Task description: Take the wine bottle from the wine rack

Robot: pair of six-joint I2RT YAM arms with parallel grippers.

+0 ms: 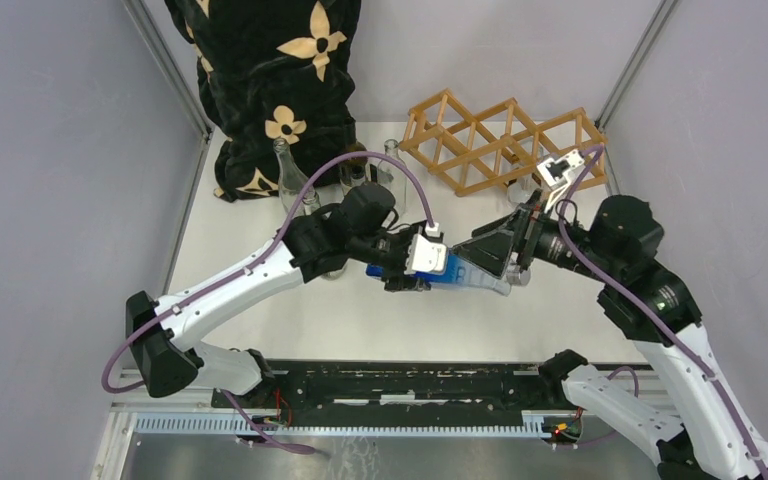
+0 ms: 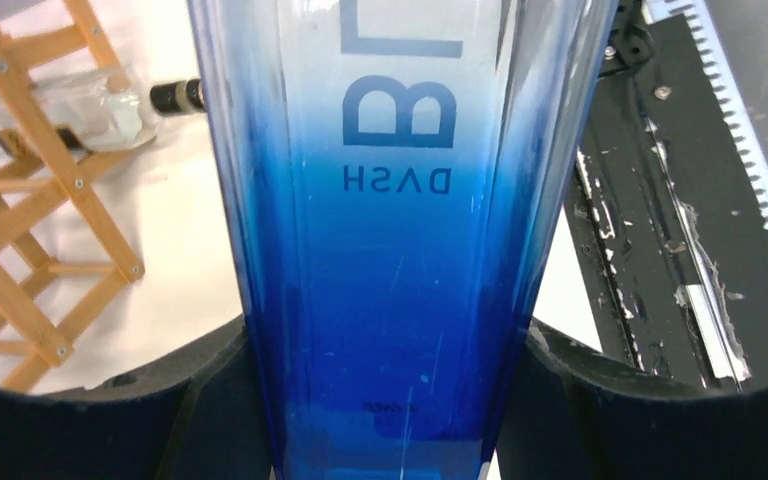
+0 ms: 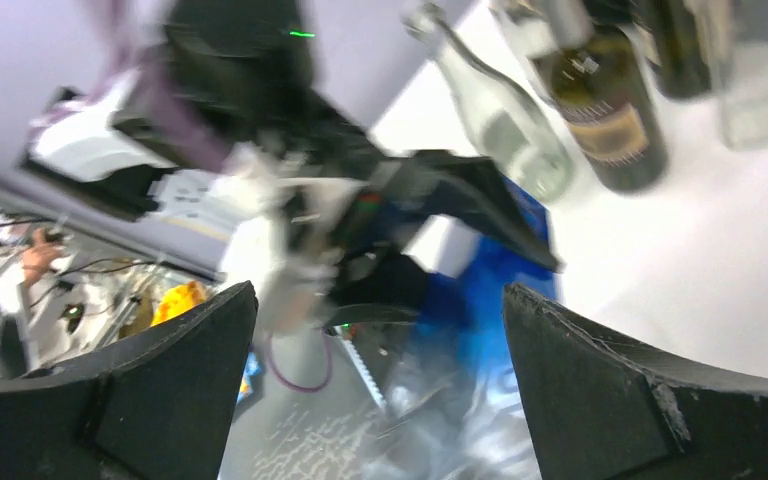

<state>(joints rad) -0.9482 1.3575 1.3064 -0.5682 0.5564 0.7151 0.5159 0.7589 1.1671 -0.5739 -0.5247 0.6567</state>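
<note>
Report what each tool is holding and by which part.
The left tool grips the blue bottle across the deep-blue section of its body. The right tool is open and holds nothing.

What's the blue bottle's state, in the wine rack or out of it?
Out. The blue bottle is clamped in the left gripper, well apart from the wine rack.
</note>
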